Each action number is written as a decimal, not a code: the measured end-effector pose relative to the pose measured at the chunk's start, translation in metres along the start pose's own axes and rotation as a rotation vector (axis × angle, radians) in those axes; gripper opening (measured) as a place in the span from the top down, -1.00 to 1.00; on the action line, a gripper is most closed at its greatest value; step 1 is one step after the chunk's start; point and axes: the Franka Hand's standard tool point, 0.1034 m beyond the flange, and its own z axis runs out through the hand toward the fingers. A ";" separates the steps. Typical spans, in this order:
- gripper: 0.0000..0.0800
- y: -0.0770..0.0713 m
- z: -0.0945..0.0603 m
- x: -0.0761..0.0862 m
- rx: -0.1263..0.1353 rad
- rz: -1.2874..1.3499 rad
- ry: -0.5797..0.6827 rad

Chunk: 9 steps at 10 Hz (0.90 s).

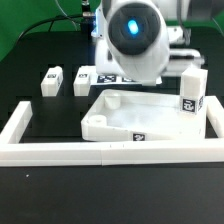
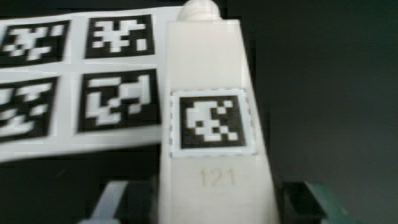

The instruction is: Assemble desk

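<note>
Border wall [image 1: 20,125]: low and white, it runs along the exterior view's left, front and right, fencing in the black table [image 1: 40,40].
Left leg [image 1: 50,80]: lies flat, well clear of the wall, with open table around it.
Second leg [image 1: 83,82]: lies just right of the first, apart from it and near the desk top's back left corner.
Desk top [image 1: 140,122]: sits in the middle, rim up, with its front edge close to the front wall.
Arm [image 1: 135,40]: hangs over the desk top's back edge and hides the gripper in the exterior view.
Gripper [image 2: 214,200]: seen only in the wrist view. It is set narrow, with its fingers [image 2: 111,200] on either side of the gripped leg [image 2: 214,120]. They seem clamped on it, though the contact is dim.
Marker board [image 2: 71,80]: lies beside the gripped leg.
Upright leg [image 1: 192,90]: stands on end at the desk top's right back corner, just inside the right wall.
</note>
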 end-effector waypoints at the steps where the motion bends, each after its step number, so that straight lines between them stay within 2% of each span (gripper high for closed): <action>1: 0.28 0.002 -0.019 -0.005 0.017 0.005 0.032; 2: 0.28 0.008 -0.039 -0.017 0.034 0.010 0.025; 3: 0.28 0.024 -0.062 -0.020 0.039 0.002 0.037; 4: 0.28 0.042 -0.067 -0.010 -0.016 -0.061 0.085; 5: 0.28 0.038 -0.070 -0.002 -0.019 -0.057 0.161; 6: 0.28 0.037 -0.072 -0.003 -0.017 -0.061 0.219; 7: 0.28 0.037 -0.078 -0.002 -0.001 -0.060 0.296; 8: 0.28 0.036 -0.103 -0.008 0.056 -0.045 0.368; 9: 0.28 0.040 -0.134 -0.009 0.094 -0.022 0.452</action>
